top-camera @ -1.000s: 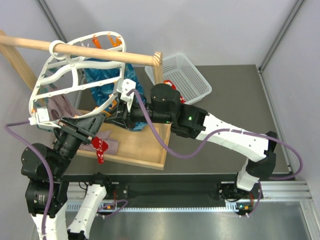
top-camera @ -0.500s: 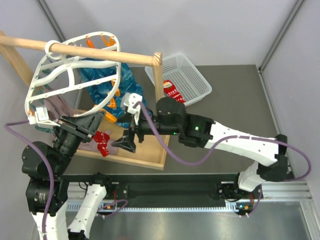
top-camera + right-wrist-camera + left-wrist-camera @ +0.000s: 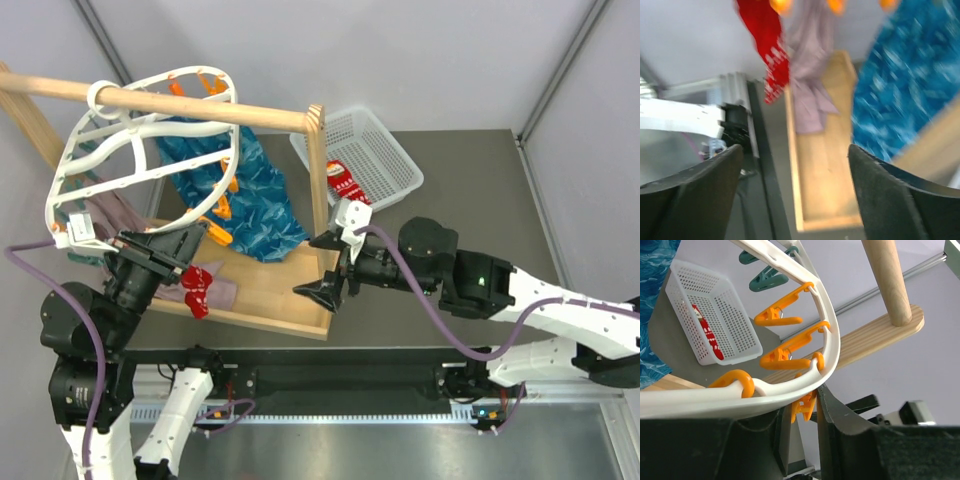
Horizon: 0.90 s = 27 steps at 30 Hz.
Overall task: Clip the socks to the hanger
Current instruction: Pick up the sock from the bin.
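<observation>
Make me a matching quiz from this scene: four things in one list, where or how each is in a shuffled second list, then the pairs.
1 nearer sock
2 farther sock
3 left end effector
4 right end effector

A open, holding nothing
B in the white mesh basket
C dangling from the hanger
D clamped on the hanger's rim

Pairs: 1-C, 2-B, 3-D, 4-A

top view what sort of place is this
Likely a robot lab bench staged for laundry: plain grey walls, a hanger on a wooden rail, a basket with a sock.
</observation>
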### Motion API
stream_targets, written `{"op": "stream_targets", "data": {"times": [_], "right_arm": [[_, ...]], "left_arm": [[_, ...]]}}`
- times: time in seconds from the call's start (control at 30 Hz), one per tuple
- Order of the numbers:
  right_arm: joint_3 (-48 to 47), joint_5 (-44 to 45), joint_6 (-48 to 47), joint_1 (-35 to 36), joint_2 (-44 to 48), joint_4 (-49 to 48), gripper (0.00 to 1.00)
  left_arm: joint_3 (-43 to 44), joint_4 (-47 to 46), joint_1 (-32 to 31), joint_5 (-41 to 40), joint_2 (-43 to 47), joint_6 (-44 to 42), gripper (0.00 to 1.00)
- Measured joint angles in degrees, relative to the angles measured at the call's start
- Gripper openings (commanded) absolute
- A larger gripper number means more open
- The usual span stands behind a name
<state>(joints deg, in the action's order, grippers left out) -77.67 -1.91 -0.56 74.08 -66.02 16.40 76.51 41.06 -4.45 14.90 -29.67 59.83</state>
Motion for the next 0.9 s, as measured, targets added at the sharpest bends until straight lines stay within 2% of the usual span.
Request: {"op": "stream_targets", "data": {"times": [0.07, 0.1, 0.13, 0.2, 0.37, 0.43, 0.5, 0.63, 0.73, 0.9], "right_arm": [[4.3, 5.6, 0.6, -0.3, 2.4, 0.9, 0.74], [6.3, 8.9, 1.3, -0.9, 3.5, 1.7, 0.65], [7.9, 11.2, 2.0, -1.7, 4.4, 2.1, 0.62], [11.4, 15.4, 4.2, -5.9, 6.6, 3.4, 0.54], [16.4, 18.1, 10.2, -23.7, 9.9, 4.5, 0.51], [16.2, 15.5, 12.0, -30.8, 8.4, 4.0, 0.56], [14.0, 12.0, 13.4, -36.9, 4.1, 4.1, 0.67], [3.2, 8.7, 14.1, -42.6, -11.9, 4.8, 0.80], [-9.6, 6.4, 13.2, -44.3, -28.5, 5.1, 0.83], [-25.4, 4.5, 11.5, -45.2, -47.6, 9.2, 0.80]], "left_arm": [[0.1, 0.2, 0.0, 0.0, 0.0, 0.0, 0.00], [0.2, 0.3, 0.0, 0.0, 0.0, -0.1, 0.00], [0.3, 0.4, 0.0, 0.0, 0.0, -0.2, 0.00], [0.4, 0.5, 0.0, 0.0, 0.0, -0.3, 0.00], [0.5, 0.5, 0.0, 0.0, 0.0, -0.4, 0.00], [0.5, 0.5, 0.0, 0.0, 0.0, -0.4, 0.00], [0.6, 0.5, 0.0, 0.0, 0.0, -0.4, 0.00], [0.6, 0.5, 0.0, 0.0, 0.0, -0.4, 0.00], [0.7, 0.5, 0.0, 0.0, 0.0, -0.4, 0.00], [1.1, 0.6, 0.0, 0.2, 0.0, -0.4, 0.00]]}}
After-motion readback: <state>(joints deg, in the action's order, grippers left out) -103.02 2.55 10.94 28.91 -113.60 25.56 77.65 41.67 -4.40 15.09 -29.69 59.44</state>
